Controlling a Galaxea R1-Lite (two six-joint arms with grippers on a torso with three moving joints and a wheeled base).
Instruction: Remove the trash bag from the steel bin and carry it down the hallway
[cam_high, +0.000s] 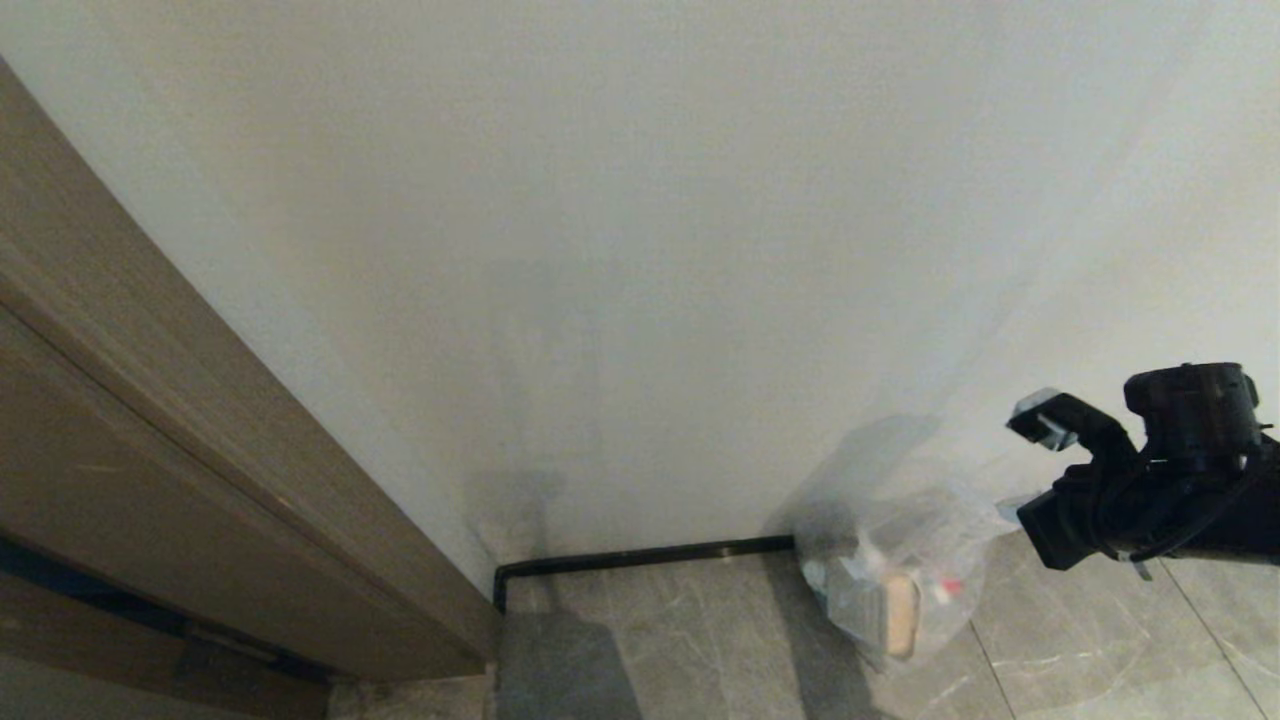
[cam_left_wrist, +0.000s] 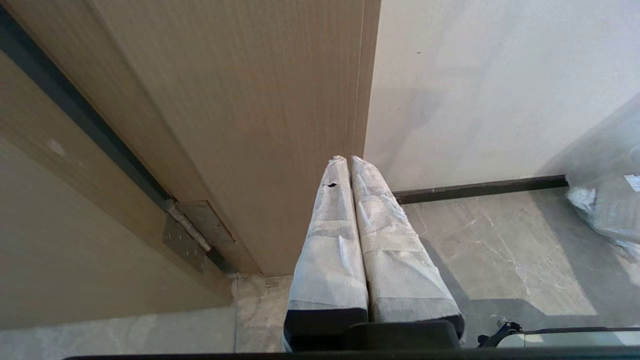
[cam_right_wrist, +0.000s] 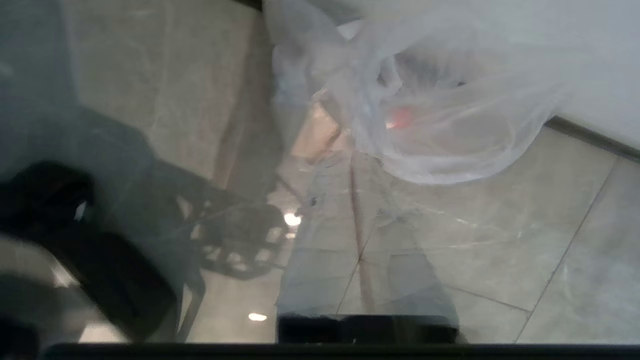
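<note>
The trash bag (cam_high: 900, 580) is thin, clear, crinkly plastic on glossy, veined stone-look floor tiles (cam_high: 700, 640). At nine o'clock, the door frame (cam_high: 200, 450) shows matt wood grain with a brushed-metal hinge (cam_left_wrist: 192, 235); the wall (cam_high: 650, 250) is smooth matt white.

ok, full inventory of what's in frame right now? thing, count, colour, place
trash bag: 1, clear plastic with paper scraps and a red item showing through, on the floor against the wall at lower right
wall: 1, white, fills most of the head view
baseboard: 1, black, along the foot of the wall
floor tiles: several, glossy grey stone-look, bottom of view
door frame: 1, tan wood, left side
hinge: 1, grey metal, low on the door beside the frame
right gripper: 1, black arm with pale wrapped fingers, shut, near the bag at the right edge
left gripper: 1, white-wrapped fingers, shut, pointing at the door frame's edge
</note>
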